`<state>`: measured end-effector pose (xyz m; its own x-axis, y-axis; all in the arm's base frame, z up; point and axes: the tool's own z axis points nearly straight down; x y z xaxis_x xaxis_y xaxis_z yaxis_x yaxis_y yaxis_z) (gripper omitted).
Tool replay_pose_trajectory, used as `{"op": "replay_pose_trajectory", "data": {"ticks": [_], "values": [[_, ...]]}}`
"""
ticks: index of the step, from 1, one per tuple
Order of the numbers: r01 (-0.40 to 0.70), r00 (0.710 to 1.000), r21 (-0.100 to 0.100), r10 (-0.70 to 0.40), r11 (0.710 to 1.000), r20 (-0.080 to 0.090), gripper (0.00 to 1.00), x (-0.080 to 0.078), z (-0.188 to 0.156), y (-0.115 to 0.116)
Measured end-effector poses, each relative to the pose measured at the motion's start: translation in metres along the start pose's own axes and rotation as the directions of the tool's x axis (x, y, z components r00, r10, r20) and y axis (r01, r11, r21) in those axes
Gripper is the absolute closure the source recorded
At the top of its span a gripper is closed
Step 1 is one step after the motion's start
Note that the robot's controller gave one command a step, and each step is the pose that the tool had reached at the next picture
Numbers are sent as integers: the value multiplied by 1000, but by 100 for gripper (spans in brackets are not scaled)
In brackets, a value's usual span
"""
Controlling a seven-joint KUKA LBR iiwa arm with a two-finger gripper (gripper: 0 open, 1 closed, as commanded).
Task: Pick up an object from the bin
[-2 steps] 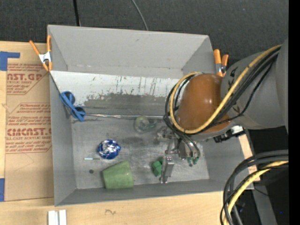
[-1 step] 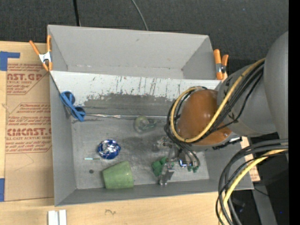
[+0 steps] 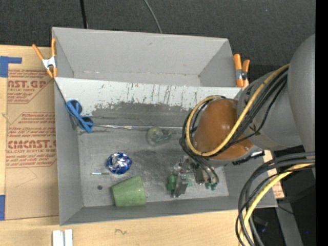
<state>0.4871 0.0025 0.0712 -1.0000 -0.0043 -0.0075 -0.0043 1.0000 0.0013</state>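
Camera view puts the pincer (image 3: 190, 179) low over the floor of the bin (image 3: 66, 178), at about 4 o'clock; whether it is released or clenched cannot be told. Nearest, at its 9 o'clock, a green cup (image 3: 129, 192) lies on its side, apart from it. A blue-and-white ball (image 3: 119, 163) sits near the cup's 11 o'clock.

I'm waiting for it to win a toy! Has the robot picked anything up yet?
Not that I can see. Done: the gripper is down in the bin, at the lower right. In hand: it sits by a small green thing; a grip is not visible. Left: lifting one out. The green cup and blue ball lie untouched.
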Motion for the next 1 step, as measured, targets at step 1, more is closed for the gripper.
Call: {"op": "replay_pose_trajectory", "data": {"ticks": [1], "values": [[238,971,1,-238,971,2,100,-1,-167,12]]}}
